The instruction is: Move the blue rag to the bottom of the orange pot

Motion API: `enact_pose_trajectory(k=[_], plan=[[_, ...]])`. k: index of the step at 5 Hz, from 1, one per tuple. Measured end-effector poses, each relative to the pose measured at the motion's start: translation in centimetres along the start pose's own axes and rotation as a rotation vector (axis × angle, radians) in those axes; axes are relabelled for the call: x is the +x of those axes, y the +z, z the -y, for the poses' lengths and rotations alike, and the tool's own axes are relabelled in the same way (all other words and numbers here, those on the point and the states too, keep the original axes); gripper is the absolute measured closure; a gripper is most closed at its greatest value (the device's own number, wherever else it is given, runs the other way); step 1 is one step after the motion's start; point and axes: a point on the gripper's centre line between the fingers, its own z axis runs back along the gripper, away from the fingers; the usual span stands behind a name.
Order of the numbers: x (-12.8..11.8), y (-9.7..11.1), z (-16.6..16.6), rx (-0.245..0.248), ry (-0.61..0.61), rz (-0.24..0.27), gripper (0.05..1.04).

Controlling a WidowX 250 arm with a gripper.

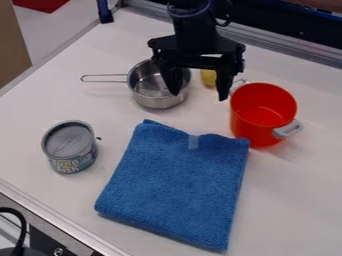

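Blue folded cloth rag (177, 185) was laid flat lower centre, top-right corner beside grey-handled orange pot (257, 115). Black two-finger gripper (200, 96) was spread, empty, upper centre. Placement judged likely done; only retreat left.

Metal rails (287, 47) edge the white tabletop (294, 200).

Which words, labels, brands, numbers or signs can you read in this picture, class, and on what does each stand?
Can: lettering on its side, too blurred to quote with certainty.
Blue rag: a pale patch near its upper edge, with no lettering that can be made out.
Orange pot and metal pan: none to be seen.
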Motion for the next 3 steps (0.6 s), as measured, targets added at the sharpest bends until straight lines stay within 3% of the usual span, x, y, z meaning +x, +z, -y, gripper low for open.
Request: enact_pose_trajectory(k=[1, 3], plan=[[-0.4, -0.7, -0.13, 0.006, 0.01, -0.027, 0.084], [0.36, -0.92, 0.33, -0.025, 0.196, 0.015, 0.084]])
